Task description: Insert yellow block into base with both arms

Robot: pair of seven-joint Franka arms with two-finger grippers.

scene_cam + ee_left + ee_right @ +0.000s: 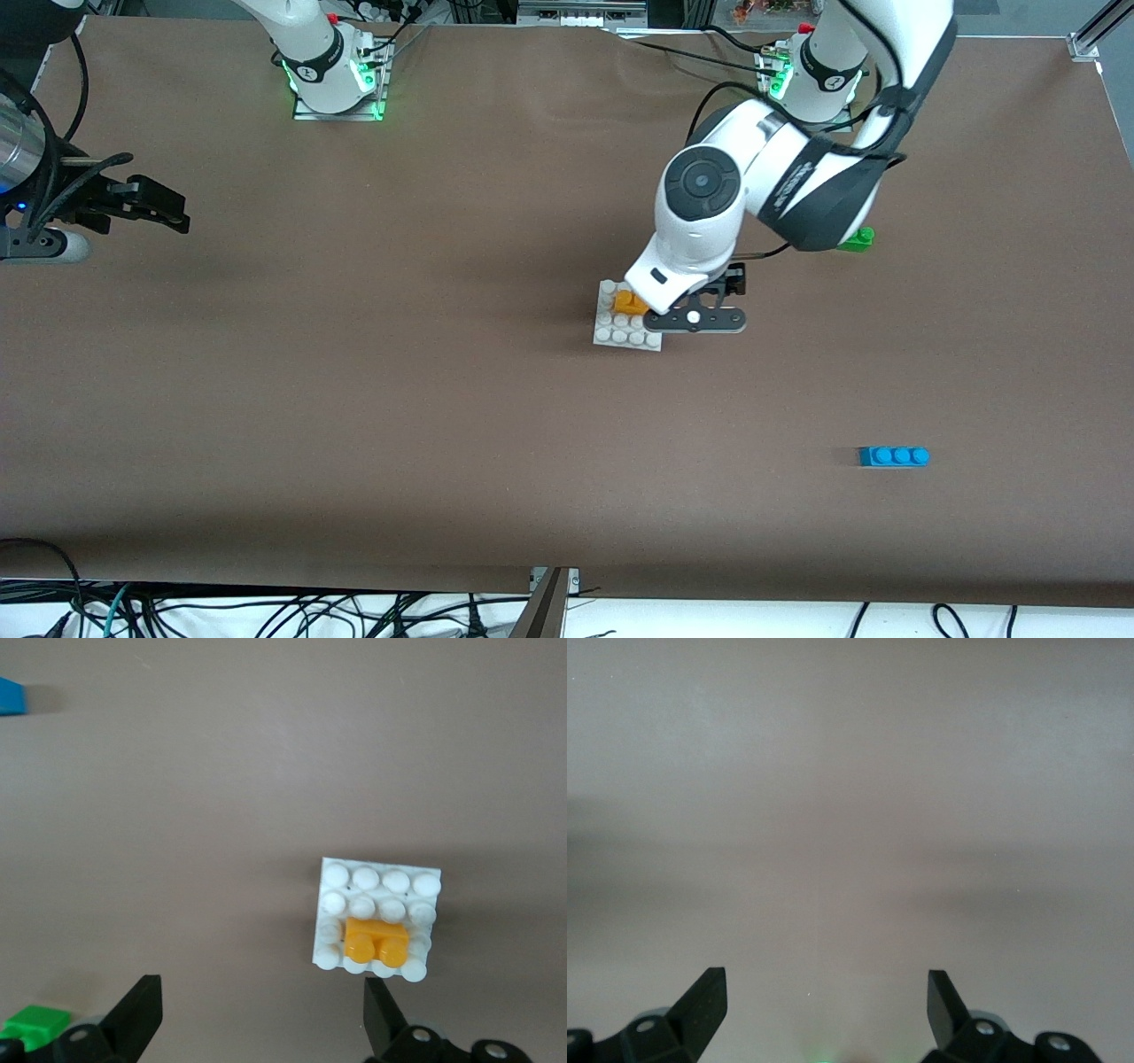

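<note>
The yellow block [631, 304] sits on the white studded base [620, 337] near the table's middle. In the left wrist view the yellow block [376, 940] rests on the base [381, 879] in the second stud row from the fingers. My left gripper [689, 314] hangs well above the table just beside the base, toward the left arm's end. Its fingers are open, and the left gripper [261, 1014] has only bare table between them. My right gripper [164, 208] waits open over the right arm's end of the table. The right wrist view shows the right gripper [824, 1005] holding nothing.
A green brick [856, 239] lies partly under the left arm's elbow, and the left wrist view catches this green brick [35, 1026] beside one finger. A blue three-stud brick [893, 456] lies nearer the front camera toward the left arm's end. Cables hang past the front edge.
</note>
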